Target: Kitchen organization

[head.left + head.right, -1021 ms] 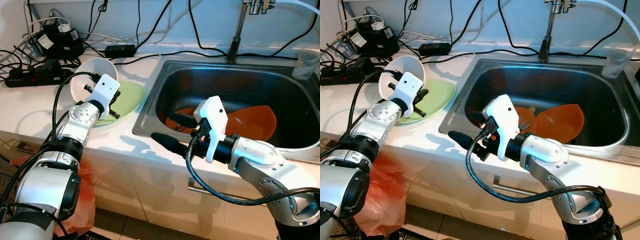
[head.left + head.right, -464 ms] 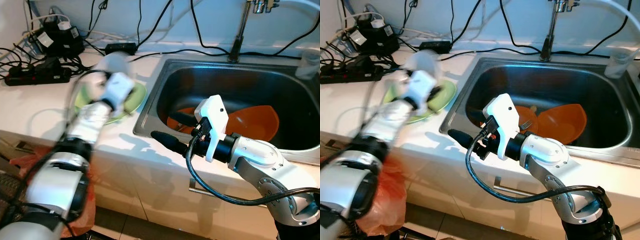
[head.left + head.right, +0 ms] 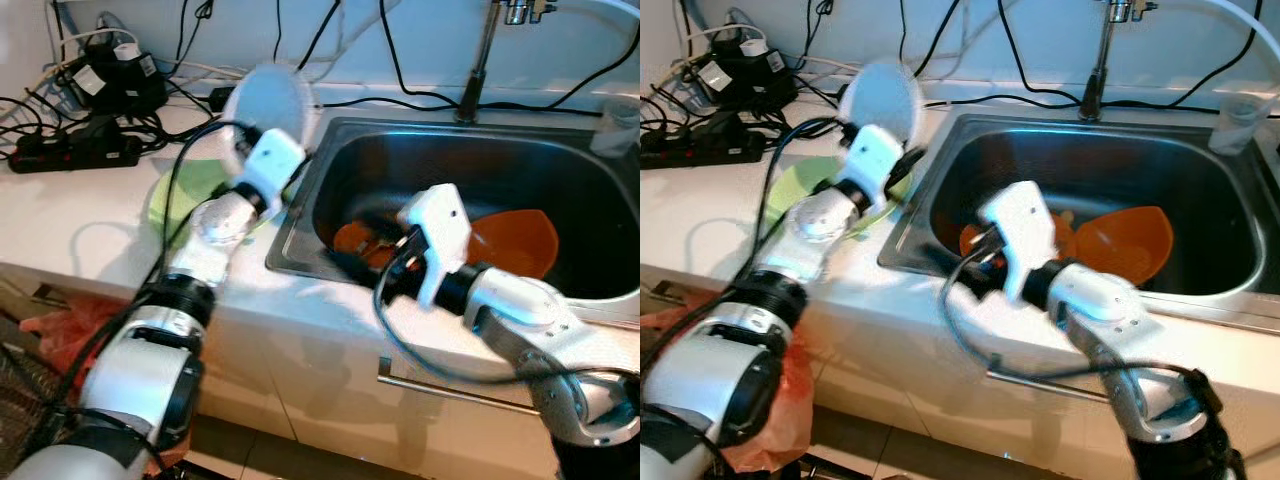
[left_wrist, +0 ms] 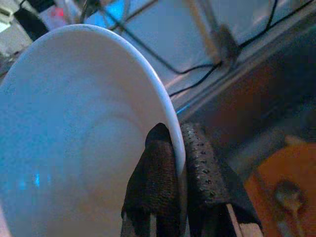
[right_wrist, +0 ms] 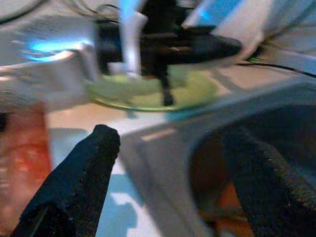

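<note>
Over the worktop (image 3: 70,215) edge, the left gripper (image 4: 174,163) pinches a raised white bowl (image 3: 265,100); the right gripper (image 5: 168,182), fingers spread empty, reaches toward the sink (image 3: 560,160).

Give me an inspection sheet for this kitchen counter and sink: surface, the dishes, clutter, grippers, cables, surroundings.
Surface: white countertop with a steel sink set into it.
Job's things: white bowl lifted above the counter near the sink's left rim; green plate on the counter; orange dishes in the sink.
Clutter: clear plastic cup at the sink's right rim.
Grippers: left gripper pinches the white bowl's rim; right gripper open at the sink's front edge.
Cables: black power strip, adapters and cords along the back wall.
Surroundings: faucet behind the sink; orange bag below the counter.
</note>
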Controlling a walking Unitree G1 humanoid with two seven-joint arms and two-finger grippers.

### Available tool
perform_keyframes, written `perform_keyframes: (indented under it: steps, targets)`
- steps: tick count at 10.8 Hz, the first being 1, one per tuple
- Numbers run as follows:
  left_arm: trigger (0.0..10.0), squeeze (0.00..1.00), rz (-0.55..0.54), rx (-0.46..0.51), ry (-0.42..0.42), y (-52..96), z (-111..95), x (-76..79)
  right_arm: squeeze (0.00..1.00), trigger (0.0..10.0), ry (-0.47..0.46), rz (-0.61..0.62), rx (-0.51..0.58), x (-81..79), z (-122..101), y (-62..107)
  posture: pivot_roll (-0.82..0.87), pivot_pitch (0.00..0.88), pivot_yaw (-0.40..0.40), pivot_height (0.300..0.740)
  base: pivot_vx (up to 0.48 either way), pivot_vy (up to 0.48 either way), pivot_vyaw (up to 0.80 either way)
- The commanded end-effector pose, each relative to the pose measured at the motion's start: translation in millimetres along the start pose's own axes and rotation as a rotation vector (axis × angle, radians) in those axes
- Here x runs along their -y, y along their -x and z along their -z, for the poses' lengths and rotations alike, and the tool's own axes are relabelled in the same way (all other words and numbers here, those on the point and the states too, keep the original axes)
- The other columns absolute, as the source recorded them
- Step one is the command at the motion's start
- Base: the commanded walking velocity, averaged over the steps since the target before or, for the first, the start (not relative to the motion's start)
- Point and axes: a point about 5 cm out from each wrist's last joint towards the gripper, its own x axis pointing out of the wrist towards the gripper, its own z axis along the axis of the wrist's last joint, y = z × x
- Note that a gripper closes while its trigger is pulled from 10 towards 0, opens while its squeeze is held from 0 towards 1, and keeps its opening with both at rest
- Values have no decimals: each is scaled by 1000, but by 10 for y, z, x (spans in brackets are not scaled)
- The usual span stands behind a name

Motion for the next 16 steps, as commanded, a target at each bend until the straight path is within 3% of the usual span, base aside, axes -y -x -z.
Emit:
perform_keyframes:
  steps: [1,3,5,7,9,10,13,14,15,16]
  targets:
    - [0,0,0,51,-20,-36,-107,-16,0,10000,22,44,16,61,-42,9,-174,0,154,740,0,0,0]
    - [0,0,66,85,12,-133,-172,224,0,10000,50,158,-25,177,-28,64,-212,0,171,740,0,0,0]
    - [0,0,114,104,57,-183,-196,421,0,10000,54,217,-51,188,0,147,-274,0,191,740,0,0,0]
    - [0,0,168,97,125,-248,-212,665,0,10000,39,342,-115,255,50,301,-335,0,200,740,0,0,0]
    - [0,0,208,53,189,-285,-186,846,0,10000,19,415,-158,306,71,398,-373,0,194,740,0,0,0]
    - [0,0,213,25,261,-308,-169,939,0,10000,18,437,-178,304,64,462,-397,0,188,740,0,0,0]
    - [0,0,266,-43,289,-296,-92,1128,0,10000,2,444,-205,280,62,505,-424,0,181,740,0,0,0]
    - [5686,102,264,-86,315,-287,-42,1168,0,10000,-5,438,-211,251,60,510,-427,0,179,740,0,0,0]
    - [10000,937,255,-108,329,-282,-15,1172,0,10000,-7,437,-215,244,58,514,-427,0,179,740,0,0,0]
    - [10000,1000,246,-151,325,-266,40,1179,0,10000,-9,438,-219,243,53,517,-427,0,178,740,0,0,0]
